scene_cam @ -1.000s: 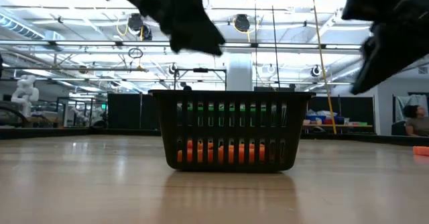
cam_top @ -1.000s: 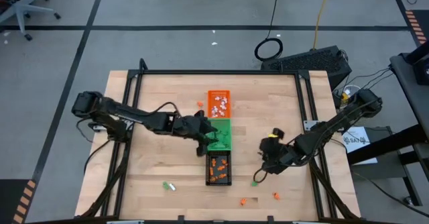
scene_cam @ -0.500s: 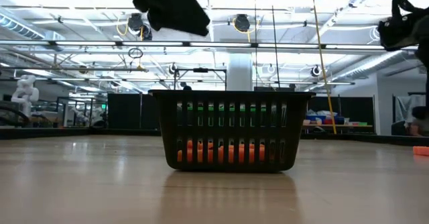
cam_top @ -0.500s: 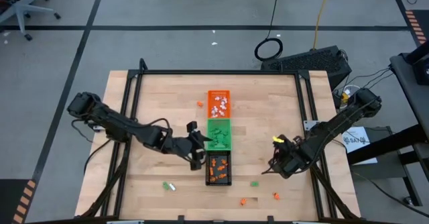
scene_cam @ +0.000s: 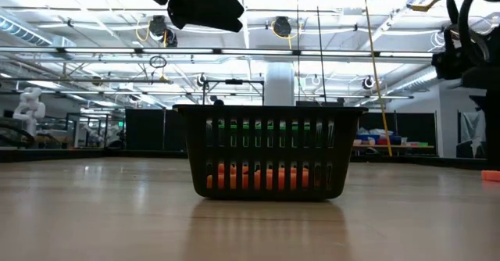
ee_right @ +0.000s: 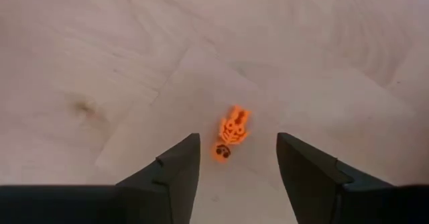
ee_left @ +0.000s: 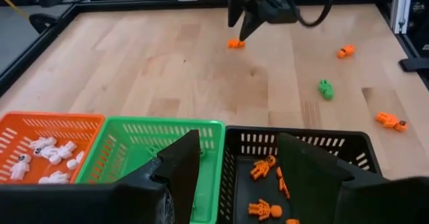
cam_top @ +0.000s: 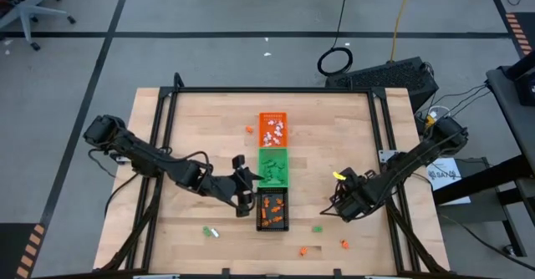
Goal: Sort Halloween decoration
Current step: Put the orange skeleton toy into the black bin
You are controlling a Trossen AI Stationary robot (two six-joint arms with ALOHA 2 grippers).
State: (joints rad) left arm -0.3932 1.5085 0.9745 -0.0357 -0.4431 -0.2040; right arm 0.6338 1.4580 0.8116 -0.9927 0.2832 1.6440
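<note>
The right gripper (ee_right: 237, 143) is hanging low over the table (cam_top: 192, 120), out to the right of the black tray (cam_top: 273, 228), with its fingers spread and nothing between them. An orange trinket (ee_right: 232, 133) is lying flat on the bare wood directly ahead of the gap, apart from both fingers. Its long axis is running roughly forward from the gripper, leaning a little to one side, so the jaws look set to close across its narrow width rather than along its length. A short forward and downward reach seems to be all that is separating them.

The left gripper (ee_left: 238, 140) is waiting above the line of trays, over the seam where the black tray is meeting the green tray (ee_left: 167, 125), its fingers likewise parted and empty. It is sitting well farther from this piece than the right arm, so the pick appears to belong to the right. A green trinket (ee_left: 326, 88) is lying loose on the table between the black tray and the orange one, nearer the front edge.
</note>
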